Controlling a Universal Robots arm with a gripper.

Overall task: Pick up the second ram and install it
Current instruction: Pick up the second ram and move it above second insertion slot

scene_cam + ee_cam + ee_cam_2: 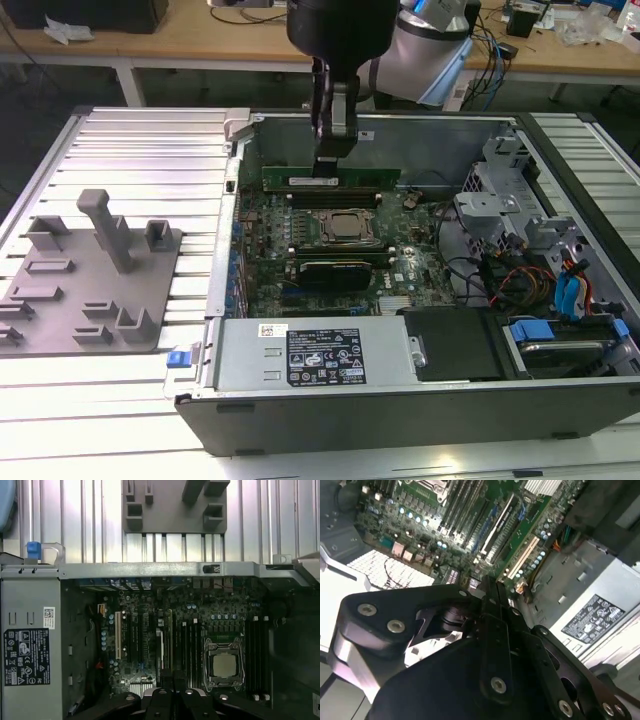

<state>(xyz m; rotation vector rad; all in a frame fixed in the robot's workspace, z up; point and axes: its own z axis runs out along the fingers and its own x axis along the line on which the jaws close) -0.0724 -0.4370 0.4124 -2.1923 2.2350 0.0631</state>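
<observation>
In the exterior view the second ram, a long green stick with a small pale label, hangs level on its long edge above the far side of the motherboard. My gripper comes straight down onto the middle of its top edge and is shut on it. The stick sits just beyond the silver-topped processor, and looks longer than the memory slots below it. In both wrist views the fingertips stand close together over the board, with the processor off to one side.
The open computer case holds a black card, a power supply along its near wall, and drive bays with cables at the exterior view's right. A grey parts fixture lies on the ribbed table at the exterior view's left.
</observation>
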